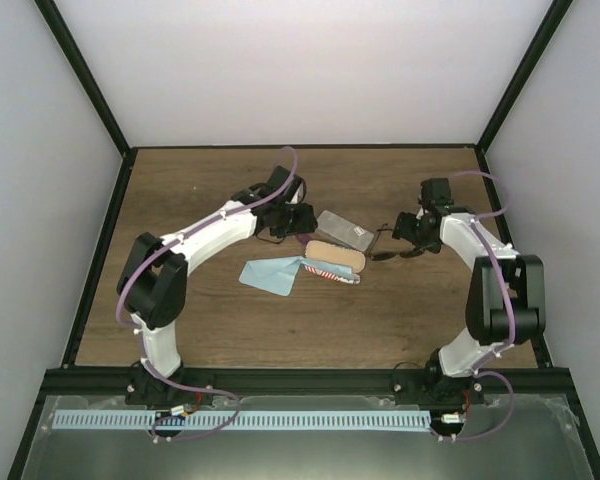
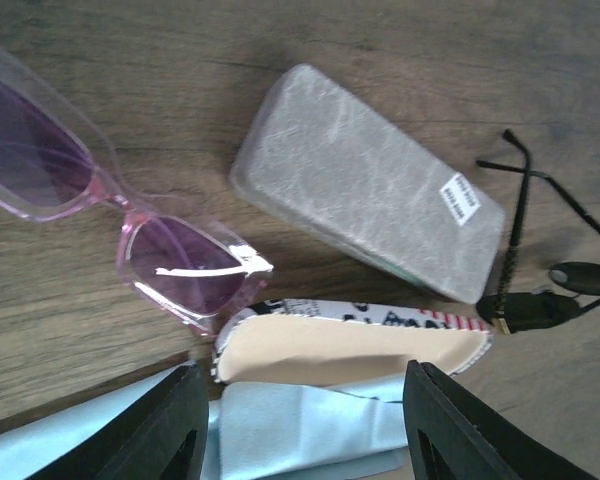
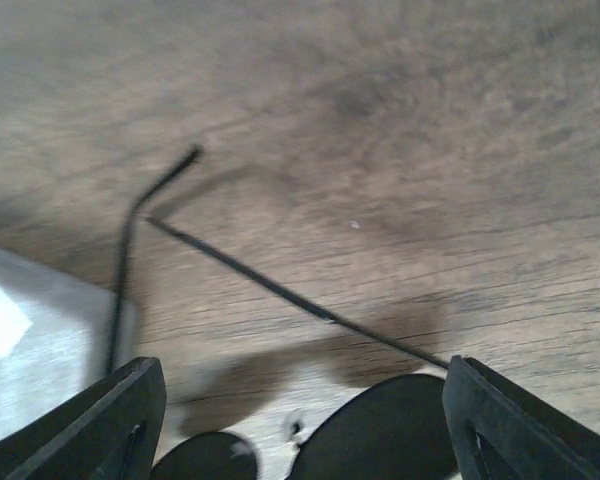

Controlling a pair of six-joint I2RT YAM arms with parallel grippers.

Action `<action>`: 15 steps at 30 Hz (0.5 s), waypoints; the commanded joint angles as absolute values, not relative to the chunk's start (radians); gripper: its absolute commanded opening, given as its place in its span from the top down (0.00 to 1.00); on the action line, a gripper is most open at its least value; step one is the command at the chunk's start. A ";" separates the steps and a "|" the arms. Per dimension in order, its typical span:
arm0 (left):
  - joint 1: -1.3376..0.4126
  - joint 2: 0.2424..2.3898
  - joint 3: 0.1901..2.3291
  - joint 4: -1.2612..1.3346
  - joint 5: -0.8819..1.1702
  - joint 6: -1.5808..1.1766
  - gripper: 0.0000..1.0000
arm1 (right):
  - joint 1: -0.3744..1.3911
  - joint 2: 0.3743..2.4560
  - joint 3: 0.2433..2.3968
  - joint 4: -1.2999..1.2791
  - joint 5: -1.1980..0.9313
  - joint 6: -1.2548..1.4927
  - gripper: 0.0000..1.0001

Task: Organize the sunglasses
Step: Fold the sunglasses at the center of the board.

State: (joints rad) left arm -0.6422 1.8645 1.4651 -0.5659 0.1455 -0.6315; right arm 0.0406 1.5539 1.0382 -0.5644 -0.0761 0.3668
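Right wrist | right fingers wide | black sunglasses between them, apparently untouched | left fingers wide

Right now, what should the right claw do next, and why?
Probably close the right claw on the black sunglasses. It is open and empty, the dark lenses lie right in its gap, and the thin arms are spread out on the table beyond. Whether it must dip lower first, I can't tell.

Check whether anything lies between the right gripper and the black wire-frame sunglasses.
Nothing visible does. The open right gripper hangs directly over the black sunglasses, lenses between its fingers; the grey case lies aside.
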 commanded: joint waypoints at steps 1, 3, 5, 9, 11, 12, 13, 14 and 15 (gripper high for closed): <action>-0.645 1.880 1.512 -0.567 0.191 -0.629 0.44 | 0.015 1.634 1.083 -0.597 -0.002 0.344 0.21; -0.644 1.880 1.521 -0.576 0.188 -0.624 0.43 | 0.009 1.657 1.084 -0.581 -0.006 0.342 0.22; -0.644 1.880 1.529 -0.583 0.185 -0.612 0.43 | 0.009 1.685 1.093 -0.576 -0.018 0.342 0.24; -0.644 1.902 1.574 -0.610 0.184 -0.555 0.42 | 0.009 1.704 1.105 -0.563 -0.049 0.356 0.44; -0.642 1.923 1.615 -0.636 0.184 -0.517 0.42 | 0.009 1.696 1.113 -0.570 -0.059 0.364 0.54; -0.641 1.930 1.634 -0.642 0.192 -0.503 0.42 | 0.009 1.693 1.119 -0.583 -0.063 0.369 0.59; -0.639 1.943 1.655 -0.648 0.204 -0.489 0.42 | 0.009 1.689 1.127 -0.600 -0.071 0.373 0.63; -0.635 1.957 1.678 -0.655 0.221 -0.479 0.42 | 0.009 1.683 1.131 -0.619 -0.082 0.373 0.69; -0.631 1.971 1.699 -0.660 0.235 -0.471 0.42 | 0.009 1.673 1.136 -0.630 -0.088 0.373 0.72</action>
